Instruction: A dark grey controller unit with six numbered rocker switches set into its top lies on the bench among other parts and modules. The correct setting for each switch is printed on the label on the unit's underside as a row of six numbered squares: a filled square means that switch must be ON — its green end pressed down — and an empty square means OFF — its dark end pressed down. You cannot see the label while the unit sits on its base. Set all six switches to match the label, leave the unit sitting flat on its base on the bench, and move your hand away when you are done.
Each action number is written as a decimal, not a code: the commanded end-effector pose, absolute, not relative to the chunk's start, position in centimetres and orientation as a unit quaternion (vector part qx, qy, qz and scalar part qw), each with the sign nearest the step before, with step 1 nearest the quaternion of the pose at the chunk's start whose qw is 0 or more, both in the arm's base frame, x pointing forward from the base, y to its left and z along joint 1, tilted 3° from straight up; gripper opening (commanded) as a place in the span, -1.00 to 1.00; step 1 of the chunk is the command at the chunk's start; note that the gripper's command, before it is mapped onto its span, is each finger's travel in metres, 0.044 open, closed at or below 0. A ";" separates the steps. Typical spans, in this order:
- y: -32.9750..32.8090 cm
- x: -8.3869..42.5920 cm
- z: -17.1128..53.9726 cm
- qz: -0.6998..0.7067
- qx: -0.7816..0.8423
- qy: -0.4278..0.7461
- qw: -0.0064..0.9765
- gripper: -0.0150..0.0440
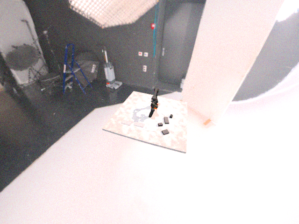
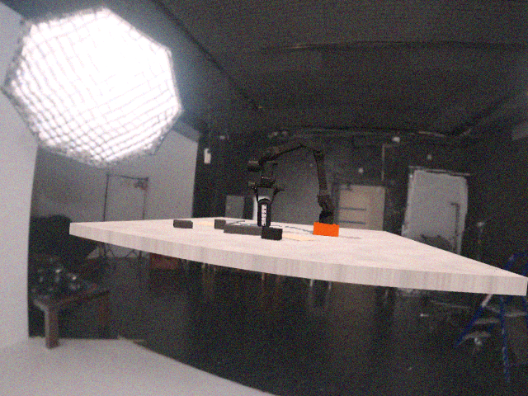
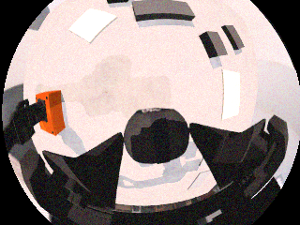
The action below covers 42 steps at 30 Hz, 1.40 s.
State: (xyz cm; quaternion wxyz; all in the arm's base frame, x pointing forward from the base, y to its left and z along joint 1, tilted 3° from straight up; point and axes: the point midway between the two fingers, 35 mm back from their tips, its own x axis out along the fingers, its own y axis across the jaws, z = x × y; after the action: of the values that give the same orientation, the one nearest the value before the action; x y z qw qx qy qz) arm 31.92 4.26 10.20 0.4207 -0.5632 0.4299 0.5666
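The dark grey, round-ended controller unit (image 1: 151, 113) (image 2: 264, 218) (image 3: 157, 141) is pinched on end between the fingers of my end effector (image 1: 153, 108) (image 2: 264, 196) (image 3: 157, 131), near the middle of the pale tabletop (image 1: 174, 142) (image 2: 384, 260) (image 3: 94, 61); whether its lower end touches, I cannot tell. I judge I hold it this way to expose the white strip of dark marks facing the exterior view, probably the underside label, though too small for me to read, while the long dark grey block (image 1: 166, 120) (image 2: 242, 228) (image 3: 163, 10) lies apart, toward the top view's right edge, out of the work.
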 end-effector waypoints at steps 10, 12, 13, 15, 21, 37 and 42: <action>5.2 31.3 9.4 0.571 -0.557 0.433 0.420 0.65; 5.4 31.3 9.4 0.571 -0.557 0.433 0.420 0.65; 5.4 31.3 9.4 0.571 -0.557 0.433 0.420 0.65; 5.6 31.2 9.3 0.571 -0.557 0.433 0.420 0.65; 6.0 31.1 9.2 0.571 -0.557 0.433 0.420 0.65; 7.2 30.7 8.7 0.572 -0.557 0.433 0.420 0.65; 7.5 30.6 8.6 0.572 -0.557 0.432 0.420 0.65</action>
State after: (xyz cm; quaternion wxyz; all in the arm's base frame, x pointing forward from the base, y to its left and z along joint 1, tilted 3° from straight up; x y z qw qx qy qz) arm 31.06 7.61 9.18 0.4229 -0.5622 0.4253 0.5694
